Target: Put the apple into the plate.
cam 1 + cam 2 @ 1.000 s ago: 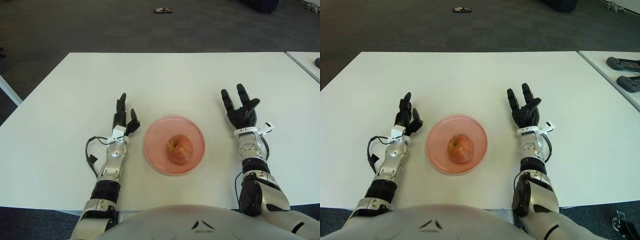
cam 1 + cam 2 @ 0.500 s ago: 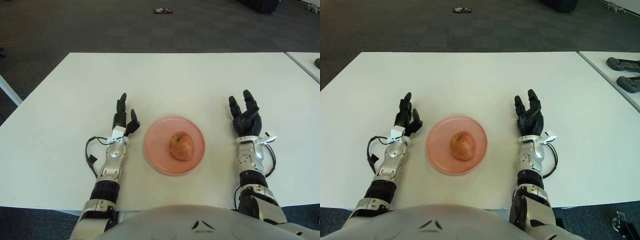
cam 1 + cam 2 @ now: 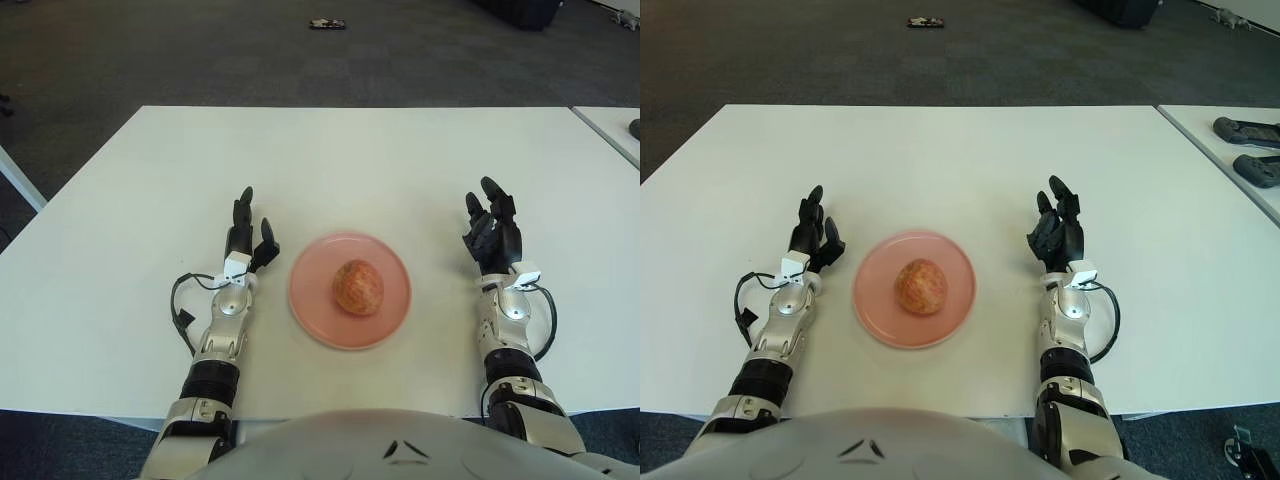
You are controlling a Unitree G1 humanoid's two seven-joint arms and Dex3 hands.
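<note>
A red-yellow apple (image 3: 358,288) lies in the middle of the pink plate (image 3: 310,295) on the white table (image 3: 340,160). My right hand (image 3: 492,232) shows to the right of the plate, a hand's width away, fingers relaxed and holding nothing. On the plate's left side my left hand (image 3: 246,232) is held above the table with its fingers stretched forward, also empty. Neither hand touches the apple or the plate.
A second white table (image 3: 1230,150) stands at the right with two dark devices (image 3: 1250,145) on it. A small dark object (image 3: 326,22) lies on the carpet beyond the table's far edge.
My right hand has drawn back to the right and lowered, turning from palm-up spread fingers to a relaxed pose. The apple rolled slightly on the plate. The left hand stayed still.
</note>
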